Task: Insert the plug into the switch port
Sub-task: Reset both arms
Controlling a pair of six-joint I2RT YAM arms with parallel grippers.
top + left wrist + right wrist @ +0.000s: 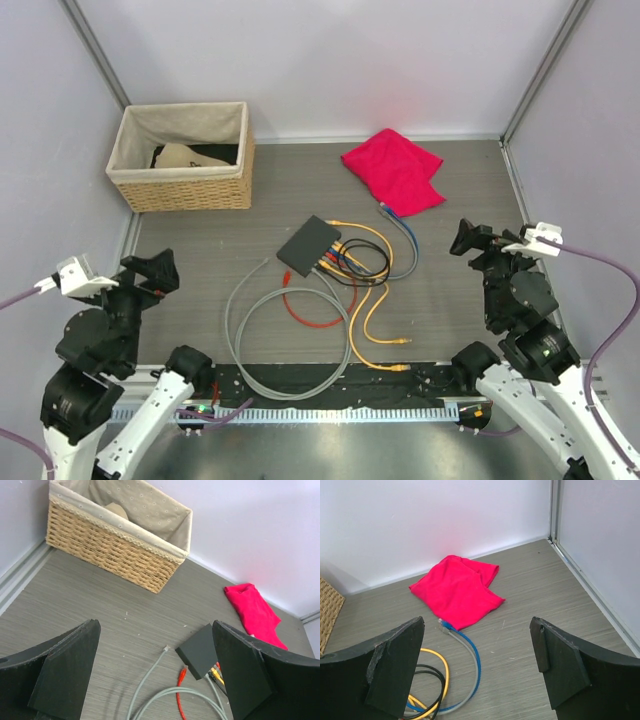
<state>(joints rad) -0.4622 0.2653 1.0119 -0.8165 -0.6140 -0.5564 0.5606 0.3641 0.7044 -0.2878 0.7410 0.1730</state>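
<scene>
Switch (pixel 310 245), table (pixel 190 250) centre: rigid, probably light, may slide. Grey-cable plug (pixel 268 260) near it: small, likely fragile clip; pinch body. Left gripper (pixel 155 272), right gripper (pixel 470 243): fingers apart, empty

Rectangular woven wicker basket (pixel 180 190) with beige fabric liner, at far-left corner of grey wood-grain table (pixel 450 300). Crumpled red cloth (pixel 395 170) lies well right of basket, near back wall.

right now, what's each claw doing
left claw: open, holding nothing
right claw: open, holding nothing
</scene>
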